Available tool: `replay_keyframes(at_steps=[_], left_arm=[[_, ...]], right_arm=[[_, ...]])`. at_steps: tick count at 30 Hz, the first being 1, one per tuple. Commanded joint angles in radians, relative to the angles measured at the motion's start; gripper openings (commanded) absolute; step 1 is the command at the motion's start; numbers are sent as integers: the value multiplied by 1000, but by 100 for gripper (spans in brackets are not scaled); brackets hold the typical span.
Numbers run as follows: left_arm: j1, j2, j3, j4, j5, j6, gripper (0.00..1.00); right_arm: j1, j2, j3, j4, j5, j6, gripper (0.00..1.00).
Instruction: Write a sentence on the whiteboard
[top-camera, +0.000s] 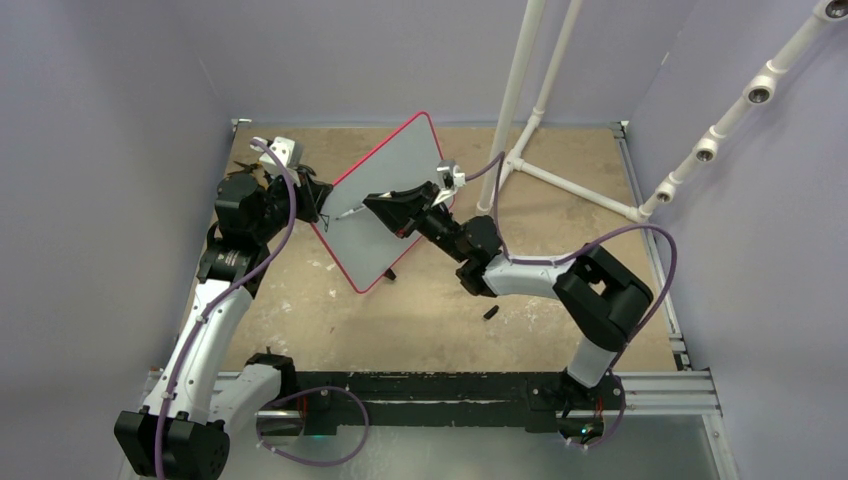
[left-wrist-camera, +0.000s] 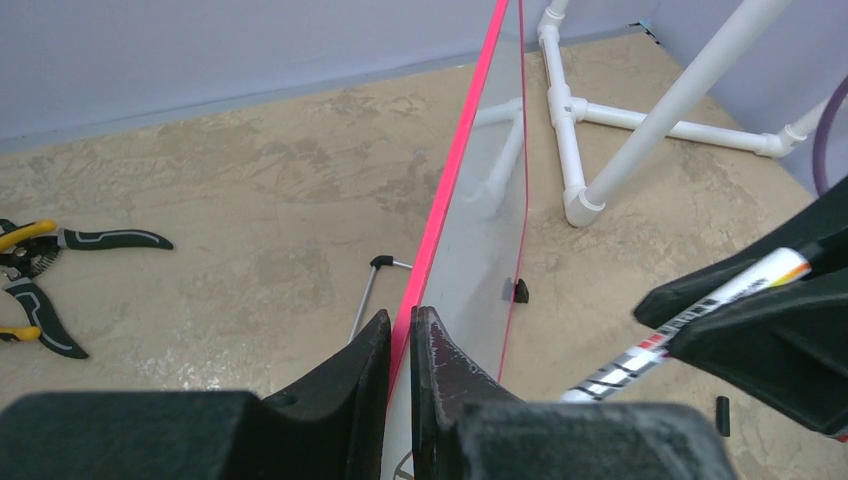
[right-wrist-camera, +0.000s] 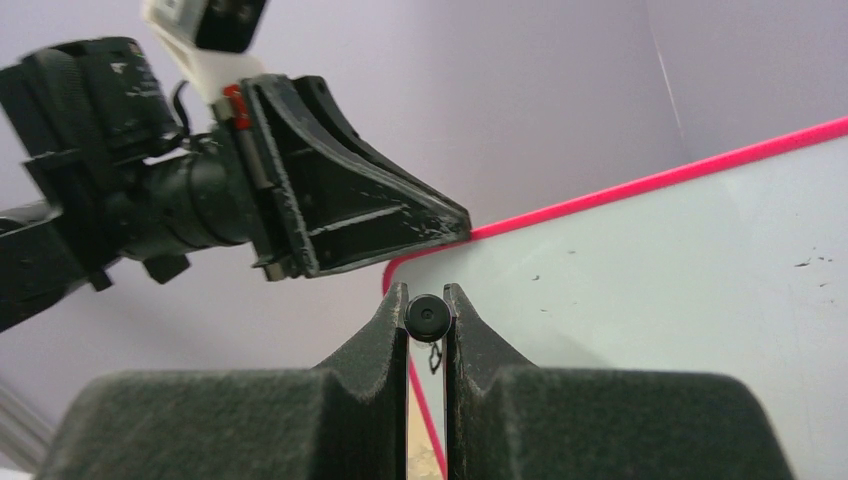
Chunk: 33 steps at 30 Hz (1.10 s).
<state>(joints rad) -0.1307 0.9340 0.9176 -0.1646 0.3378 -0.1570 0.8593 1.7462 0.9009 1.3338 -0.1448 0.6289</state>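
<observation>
The whiteboard (top-camera: 395, 195), white with a pink rim, stands tilted on edge over the table. My left gripper (top-camera: 325, 207) is shut on its left rim; in the left wrist view the fingers (left-wrist-camera: 440, 360) pinch the pink edge (left-wrist-camera: 440, 210). My right gripper (top-camera: 372, 204) is shut on a marker (top-camera: 350, 212) whose tip meets the board near that same edge. From the right wrist the marker's black end (right-wrist-camera: 427, 318) sits between the fingertips, before the board's corner (right-wrist-camera: 650, 300). Of the sentence, only a small black stroke (right-wrist-camera: 435, 358) shows there.
A white PVC pipe frame (top-camera: 520, 100) rises behind the board at back right. Yellow-handled pliers (left-wrist-camera: 40, 280) lie on the table to the left. A small black cap (top-camera: 491, 312) lies near the right arm. Purple walls close in three sides.
</observation>
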Motion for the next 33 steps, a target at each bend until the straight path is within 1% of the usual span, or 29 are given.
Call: replay_keyframes(at_steps=[1, 6, 9, 17, 33], left_arm=[[12, -1, -16, 26, 22, -10, 11], [13, 2, -19, 25, 29, -13, 11], [13, 3, -19, 27, 30, -13, 11], [13, 9, -25, 25, 27, -13, 11], [14, 17, -24, 25, 29, -15, 10]], right_arm=[[3, -91, -44, 67, -11, 3, 0], [0, -138, -88, 46, -50, 6, 0], [-3, -141, -84, 40, -64, -10, 0], [-22, -73, -34, 50, -130, -10, 0], [-34, 1, 48, 62, -121, -9, 0]])
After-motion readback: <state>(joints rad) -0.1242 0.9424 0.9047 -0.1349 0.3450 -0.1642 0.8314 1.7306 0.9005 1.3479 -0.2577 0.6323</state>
